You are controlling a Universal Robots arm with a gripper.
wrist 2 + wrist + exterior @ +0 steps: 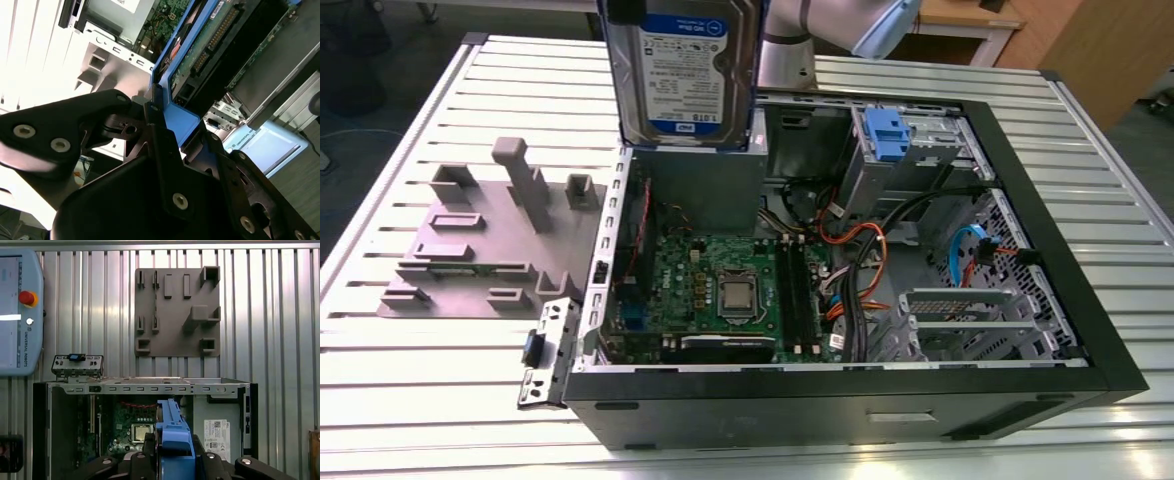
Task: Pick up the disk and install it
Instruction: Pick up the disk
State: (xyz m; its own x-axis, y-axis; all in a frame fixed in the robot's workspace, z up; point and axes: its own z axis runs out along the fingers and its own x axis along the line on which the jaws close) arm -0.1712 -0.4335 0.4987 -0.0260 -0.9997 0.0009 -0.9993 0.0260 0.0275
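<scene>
"Where is the disk?"

"Up in the air. The disk [680, 70] hangs upright over the far side of the open computer case [1067, 300], toward the exterior view's left. It sits just above a grey metal box [707, 185] inside the case."

"Has the gripper got it?"

"Yes. In the second wrist view the gripper [170, 117] is clenched on the disk's blue carrier frame. Its black fingers [162, 145] press on either side of the frame's edge, and the drive's green circuit board shows beyond them."

"Any labels?"

"A white-and-blue printed label covers most of the disk's face. In the first wrist view a white sticker [217, 432] sits on the grey box."

"What else is around?"

"The motherboard [720, 270] lies flat on the case floor, with orange and blue cables to its right. A small blue bracket [886, 135] sits in the far drive bay. A grey fixture plate [467, 250] with raised blocks lies on the slatted metal table [427, 400], left of the case. A pendant [15, 315] with a red button [26, 298] shows in the first wrist view."
</scene>
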